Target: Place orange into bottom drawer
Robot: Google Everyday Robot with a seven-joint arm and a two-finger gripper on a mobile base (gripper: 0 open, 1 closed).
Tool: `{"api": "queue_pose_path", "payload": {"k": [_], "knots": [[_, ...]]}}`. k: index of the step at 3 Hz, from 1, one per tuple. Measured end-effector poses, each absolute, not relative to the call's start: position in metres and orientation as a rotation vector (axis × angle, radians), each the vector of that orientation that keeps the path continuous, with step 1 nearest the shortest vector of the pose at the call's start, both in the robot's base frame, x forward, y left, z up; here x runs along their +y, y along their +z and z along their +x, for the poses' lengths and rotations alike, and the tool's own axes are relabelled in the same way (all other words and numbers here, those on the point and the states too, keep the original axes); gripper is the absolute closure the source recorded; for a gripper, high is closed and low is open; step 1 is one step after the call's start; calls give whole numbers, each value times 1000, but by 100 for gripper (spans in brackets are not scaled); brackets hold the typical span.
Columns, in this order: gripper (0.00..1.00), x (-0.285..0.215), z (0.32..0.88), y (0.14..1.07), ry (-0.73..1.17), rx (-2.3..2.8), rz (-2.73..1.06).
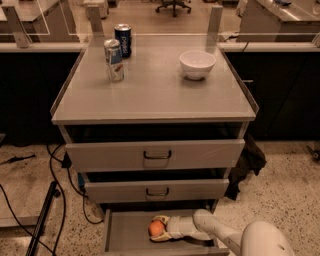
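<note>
Camera view: gripper [160, 229] w/ orange [156, 228] clasped, inside bottom drawer [125, 236]

White vertical lettering was seen on the blue can [122, 40] on the cabinet top [150, 95]; it was probably "pepsi", though barely made out. A red mark on the silver can [114, 60] could not be read. No writing was found on the gripper [155, 230], closed around the orange [157, 227] inside the bottom drawer [127, 235].

Black cables [54, 161] trail over the speckled terrazzo floor [290, 190], and an office chair [173, 6] stands far behind.
</note>
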State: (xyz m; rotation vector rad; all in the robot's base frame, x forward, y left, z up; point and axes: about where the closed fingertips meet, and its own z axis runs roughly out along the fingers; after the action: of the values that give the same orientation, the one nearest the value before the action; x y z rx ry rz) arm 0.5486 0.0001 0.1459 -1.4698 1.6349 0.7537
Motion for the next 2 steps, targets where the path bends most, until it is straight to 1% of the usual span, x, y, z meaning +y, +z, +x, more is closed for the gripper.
{"api": "queue_pose_path", "payload": {"k": [2], "knots": [[100, 1, 554, 125, 733, 1648, -1502]]}}
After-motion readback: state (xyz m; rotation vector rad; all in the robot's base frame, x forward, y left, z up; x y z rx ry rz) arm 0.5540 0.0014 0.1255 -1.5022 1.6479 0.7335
